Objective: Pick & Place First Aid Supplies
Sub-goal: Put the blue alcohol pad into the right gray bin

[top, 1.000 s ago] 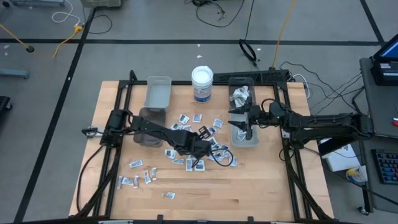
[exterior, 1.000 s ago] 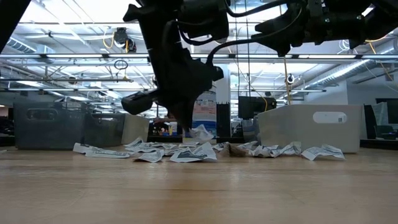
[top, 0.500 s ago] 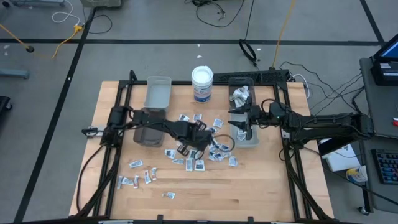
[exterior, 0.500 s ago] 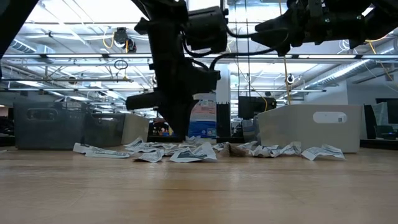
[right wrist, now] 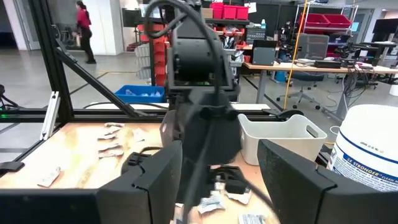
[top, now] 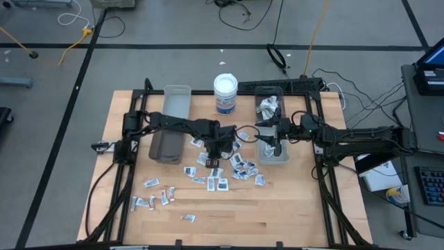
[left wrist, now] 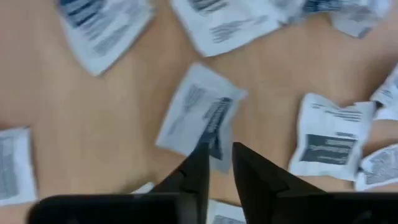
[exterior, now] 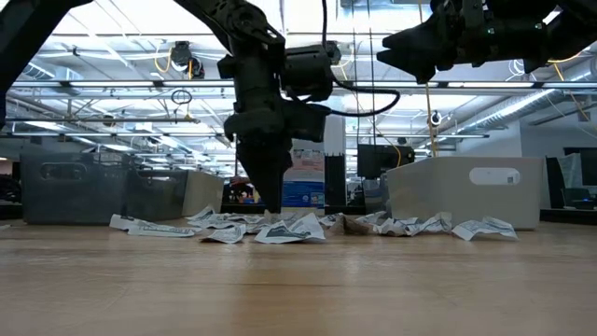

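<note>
The left gripper [left wrist: 217, 152] is held point-down over a white packet [left wrist: 200, 116], fingers narrowly parted and nothing gripped, seemingly lined up for a pinch. More packets [top: 239, 167] are scattered close around it. To its right, the right gripper [top: 266, 136] is kept wide above a bin [top: 282, 156].

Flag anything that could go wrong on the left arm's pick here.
1. The left gripper hangs over one white packet with its fingertips only narrowly apart; closing like that could pinch just an edge or miss the flat packet.
2. Other packets lie crowded around it, so a second one might get dragged or lifted.
3. The right gripper hovers open over the clear bin, close beside the left arm's wrist.
</note>
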